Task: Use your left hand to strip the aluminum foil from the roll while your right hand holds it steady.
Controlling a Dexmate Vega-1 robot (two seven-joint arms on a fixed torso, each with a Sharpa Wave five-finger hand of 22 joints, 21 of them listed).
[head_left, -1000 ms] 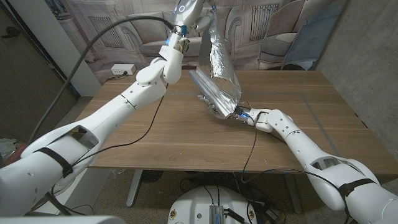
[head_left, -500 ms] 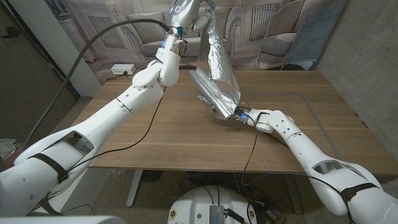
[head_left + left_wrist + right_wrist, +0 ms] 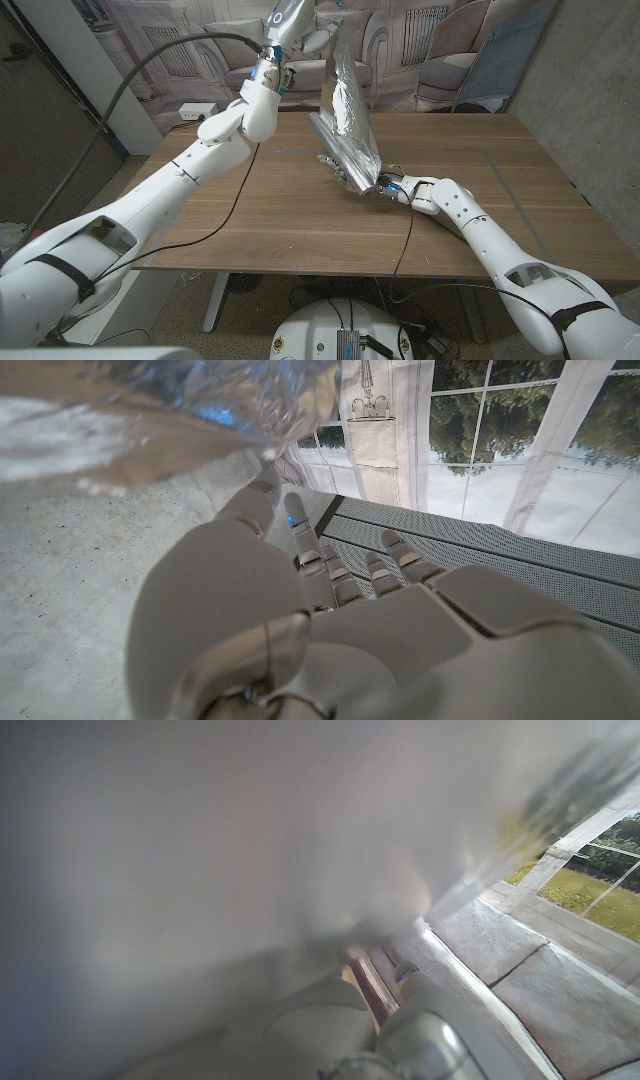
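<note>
The foil roll (image 3: 343,153) is held slantwise above the wooden table (image 3: 250,220), its near end gripped by my right hand (image 3: 368,183). A crinkled silver foil sheet (image 3: 345,95) rises steeply from the roll to my left hand (image 3: 300,22), which holds its top edge high above the table's far side. In the left wrist view my left hand (image 3: 300,610) reaches its fingers up to the blurred foil (image 3: 150,420). In the right wrist view a blur of foil (image 3: 250,840) lies close over my right hand (image 3: 330,1030).
A white power strip (image 3: 197,110) sits at the table's far left corner. A thin black cable (image 3: 232,205) trails across the left half of the table. A printed backdrop (image 3: 450,50) hangs behind the table.
My left hand has moved a little left. My right hand and the roll have stayed in place.
</note>
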